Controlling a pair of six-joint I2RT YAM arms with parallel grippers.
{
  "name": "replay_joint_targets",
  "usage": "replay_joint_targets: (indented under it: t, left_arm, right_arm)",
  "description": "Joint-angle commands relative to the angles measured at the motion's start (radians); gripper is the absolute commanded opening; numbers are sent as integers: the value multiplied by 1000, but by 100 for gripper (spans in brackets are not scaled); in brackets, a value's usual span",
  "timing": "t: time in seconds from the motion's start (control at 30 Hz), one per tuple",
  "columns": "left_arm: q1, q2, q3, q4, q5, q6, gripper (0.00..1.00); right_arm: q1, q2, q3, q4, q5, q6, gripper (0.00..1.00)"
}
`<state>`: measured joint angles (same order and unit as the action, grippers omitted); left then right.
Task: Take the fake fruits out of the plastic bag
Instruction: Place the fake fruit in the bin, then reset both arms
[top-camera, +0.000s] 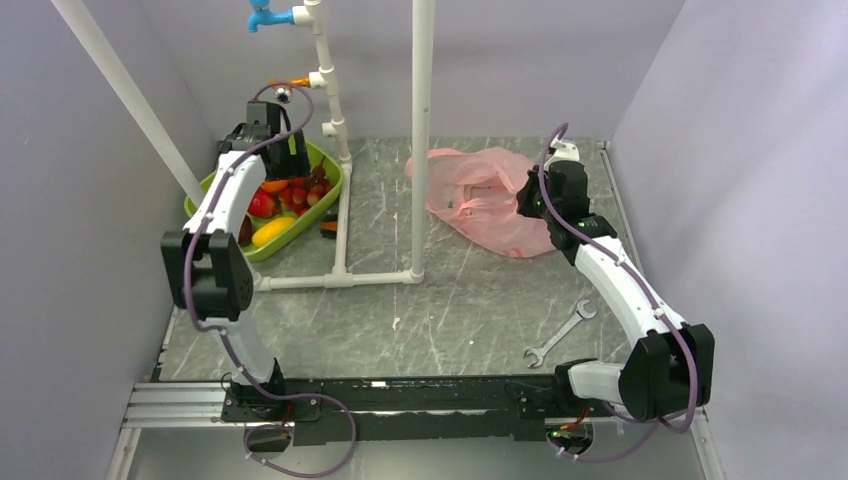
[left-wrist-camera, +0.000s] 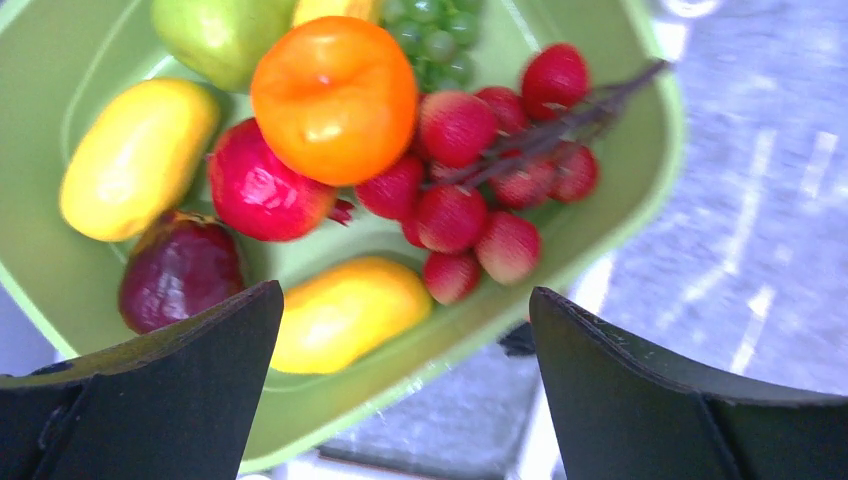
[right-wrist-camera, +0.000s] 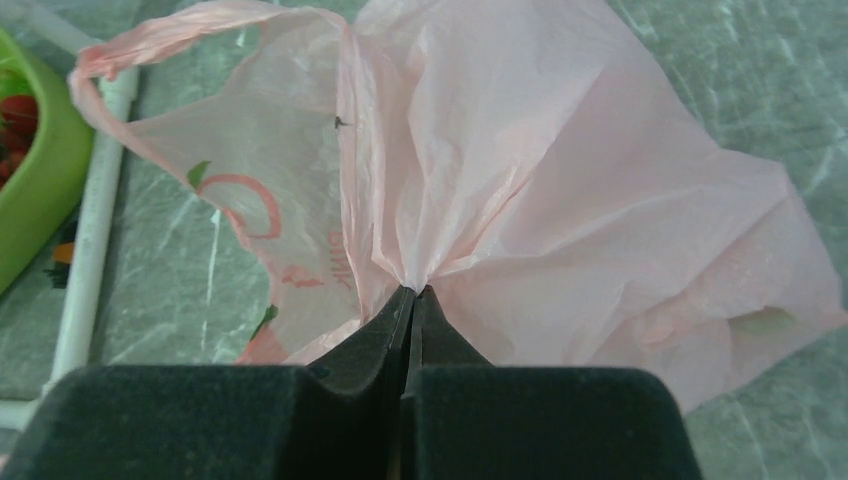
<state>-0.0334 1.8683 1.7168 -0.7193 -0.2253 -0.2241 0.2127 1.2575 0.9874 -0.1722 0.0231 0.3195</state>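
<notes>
The pink plastic bag (top-camera: 480, 195) is held up crumpled over the table right of centre. My right gripper (right-wrist-camera: 412, 290) is shut on a bunched fold of the bag (right-wrist-camera: 560, 200); in the top view it (top-camera: 530, 200) sits at the bag's right side. The fake fruits lie in a green tray (top-camera: 300, 232): a yellow-orange oval piece (left-wrist-camera: 345, 312), a cluster of small red ones (left-wrist-camera: 470, 190) on a dark stem, and another yellow piece (left-wrist-camera: 135, 155). My left gripper (left-wrist-camera: 405, 295) is open and empty, above the tray's near rim (left-wrist-camera: 640, 190).
The tray also holds an orange fruit (left-wrist-camera: 335, 95), a green pear (left-wrist-camera: 220, 35), green grapes (left-wrist-camera: 430, 35) and dark red fruits (left-wrist-camera: 180, 270). A white pipe frame (top-camera: 420, 140) stands between tray and bag. A wrench (top-camera: 560, 335) lies front right. Walls close in on both sides.
</notes>
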Motion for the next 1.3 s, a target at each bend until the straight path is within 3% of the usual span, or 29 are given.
replay_joint_targets:
  t: [0.0, 0.17, 0.27, 0.33, 0.47, 0.6, 0.87, 1.27]
  left_arm:
    - [-3, -165, -59, 25, 278, -47, 99]
    - [-2, -324, -199, 102, 581, -90, 98]
    - [-4, -449, -288, 185, 717, -109, 98]
    - [-4, -529, -327, 236, 762, -104, 98]
    - [-3, -689, -379, 344, 800, -88, 98]
    - [-4, -807, -399, 444, 801, -93, 99]
    - [-3, -881, -287, 382, 771, -49, 99]
    - [-5, -1105, -353, 570, 592, -18, 100]
  right_arm:
    - [-4, -33, 87, -71, 119, -17, 0]
    - [-4, -64, 108, -150, 170, -14, 4]
    - [-4, -108, 106, -192, 170, -18, 12]
    - [-4, -141, 107, -225, 176, -24, 23]
    - [-3, -221, 113, -298, 184, -44, 62]
    - [-3, -306, 150, -363, 156, -48, 80]
    - [-3, -477, 288, -429, 87, -70, 99]
    - [-4, -691, 308, -377, 215, -129, 100]
